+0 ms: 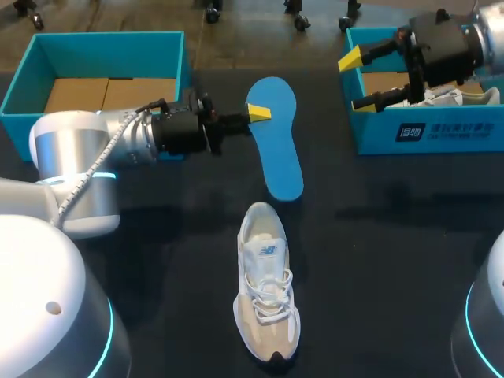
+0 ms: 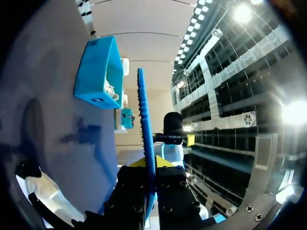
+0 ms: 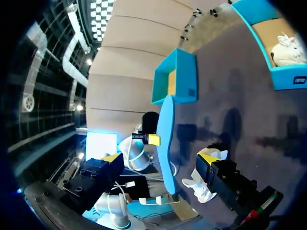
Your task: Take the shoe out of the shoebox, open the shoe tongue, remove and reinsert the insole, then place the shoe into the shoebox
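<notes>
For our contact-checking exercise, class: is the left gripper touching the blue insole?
Touching. The left wrist view shows the insole edge-on, clamped from both sides between the fingers of the left gripper.

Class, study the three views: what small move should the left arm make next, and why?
Probably just hold the blue insole about still in the air while the open right gripper comes to it: the left gripper is shut on it, clear of the sneaker, which lies on the table with its heel end nearest the insole.

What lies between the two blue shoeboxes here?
In the head view, the blue insole, gripped edge-on by the left gripper, sits between the left shoebox and the right shoebox.
</notes>
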`<state>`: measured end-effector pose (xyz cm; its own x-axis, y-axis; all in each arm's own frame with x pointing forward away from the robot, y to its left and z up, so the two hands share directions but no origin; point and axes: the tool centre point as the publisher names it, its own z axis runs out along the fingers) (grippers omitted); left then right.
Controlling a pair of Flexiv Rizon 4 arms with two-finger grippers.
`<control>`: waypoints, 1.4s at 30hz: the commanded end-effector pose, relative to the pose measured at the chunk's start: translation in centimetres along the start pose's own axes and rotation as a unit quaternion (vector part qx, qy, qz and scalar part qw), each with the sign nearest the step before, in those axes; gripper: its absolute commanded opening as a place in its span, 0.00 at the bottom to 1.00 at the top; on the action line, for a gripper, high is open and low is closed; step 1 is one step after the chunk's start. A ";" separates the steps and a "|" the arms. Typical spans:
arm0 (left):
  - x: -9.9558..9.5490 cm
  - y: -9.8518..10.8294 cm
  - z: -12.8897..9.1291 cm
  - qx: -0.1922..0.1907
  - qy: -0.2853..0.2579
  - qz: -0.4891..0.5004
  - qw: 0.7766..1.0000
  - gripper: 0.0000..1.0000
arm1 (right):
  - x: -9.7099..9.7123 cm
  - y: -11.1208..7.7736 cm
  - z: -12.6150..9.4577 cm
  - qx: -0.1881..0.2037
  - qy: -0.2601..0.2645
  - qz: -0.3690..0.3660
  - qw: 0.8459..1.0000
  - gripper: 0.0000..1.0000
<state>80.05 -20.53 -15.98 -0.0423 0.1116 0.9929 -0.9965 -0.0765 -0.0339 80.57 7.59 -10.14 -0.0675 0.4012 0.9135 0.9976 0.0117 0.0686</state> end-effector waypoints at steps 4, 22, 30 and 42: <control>-0.5 -0.9 -0.2 -0.006 0.002 0.019 1.000 0.00 | 1.7 0.5 0.2 0.006 -0.104 0.007 0.995 1.00; -0.7 -1.1 -0.2 -0.004 -0.012 0.020 1.000 0.00 | 3.0 0.1 1.3 -0.008 -0.221 0.001 0.975 1.00; -0.7 -1.1 -0.2 -0.004 -0.012 0.020 1.000 0.00 | 5.8 0.1 5.7 0.011 -0.354 -0.008 0.935 1.00; -0.7 -1.1 -0.2 -0.004 -0.012 0.020 1.000 0.00 | 6.4 -0.4 8.0 -0.010 -0.465 -0.007 0.885 1.00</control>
<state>81.29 -20.35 -16.68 -0.0798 0.0872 0.9930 -0.9948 -0.0710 -0.0737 79.90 16.85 -7.78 -0.0460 0.9212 0.3864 0.9958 0.0117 0.0906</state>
